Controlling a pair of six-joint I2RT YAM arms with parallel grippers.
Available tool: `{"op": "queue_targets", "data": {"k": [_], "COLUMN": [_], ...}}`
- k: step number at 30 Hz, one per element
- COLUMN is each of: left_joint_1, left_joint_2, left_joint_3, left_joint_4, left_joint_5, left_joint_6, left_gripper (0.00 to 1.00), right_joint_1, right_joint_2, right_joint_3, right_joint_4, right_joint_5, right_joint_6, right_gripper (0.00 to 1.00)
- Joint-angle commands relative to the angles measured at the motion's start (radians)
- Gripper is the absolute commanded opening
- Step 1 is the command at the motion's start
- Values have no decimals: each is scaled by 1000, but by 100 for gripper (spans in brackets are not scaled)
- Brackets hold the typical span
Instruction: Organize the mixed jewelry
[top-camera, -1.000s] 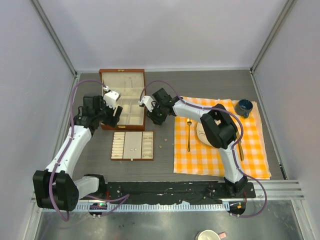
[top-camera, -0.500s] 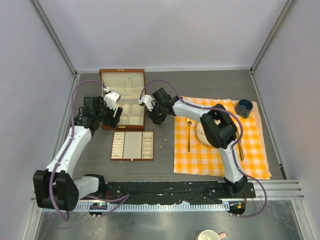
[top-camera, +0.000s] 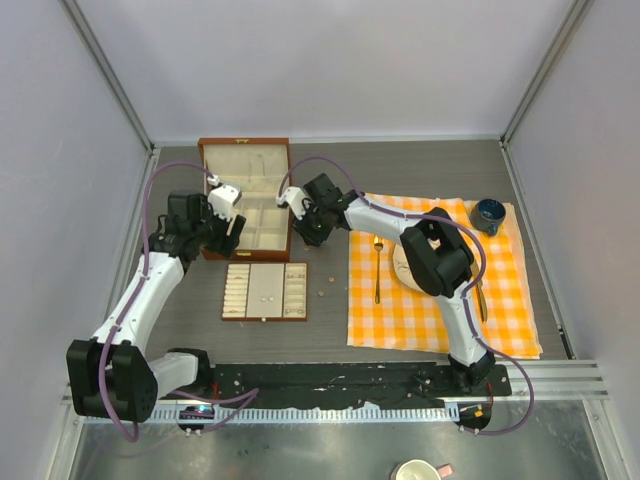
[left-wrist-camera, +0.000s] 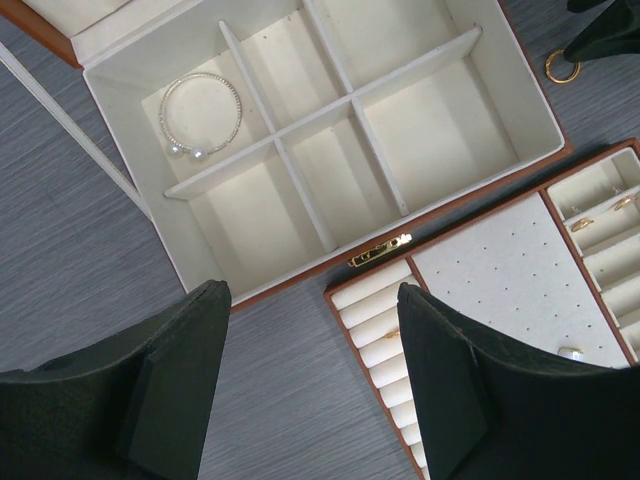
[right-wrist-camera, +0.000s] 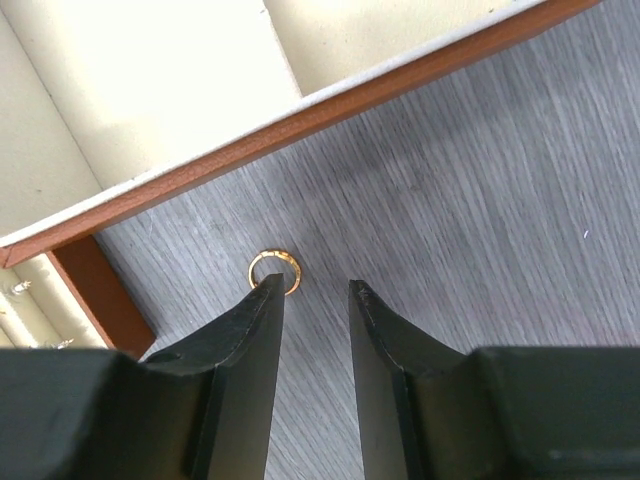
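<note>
Our right fingers (right-wrist-camera: 250, 340) stand slightly apart, one tip just beside a small gold ring (right-wrist-camera: 274, 271) on the grey bench (right-wrist-camera: 480, 200) near the brown wooden box (right-wrist-camera: 300, 119). Our left fingers (left-wrist-camera: 170, 370) gape wide; a thin silver hoop bracelet (left-wrist-camera: 239, 105) lies in a box compartment.

Pale walls (top-camera: 330, 60) enclose a grey table (top-camera: 400, 165) — evenly lit.
</note>
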Motion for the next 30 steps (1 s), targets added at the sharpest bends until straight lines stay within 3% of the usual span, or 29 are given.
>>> {"op": "queue_targets", "data": {"k": [1, 17, 30], "left_joint_1": [6, 4, 6], "left_joint_2": [-11, -18, -32], "left_joint_3": [-5, -15, -20], "left_joint_4": [50, 58, 50], "left_joint_5": [3, -6, -15], "left_joint_6": [15, 17, 20], "left_gripper": [72, 72, 72], "right_joint_1": [4, 7, 36], "right_joint_2": [12, 37, 14], "right_joint_3": [51, 53, -43], "right_joint_4": [13, 16, 110], "right_joint_5": [-1, 2, 113], "right_joint_6": [18, 27, 40], "right_gripper": [38, 36, 31]}}
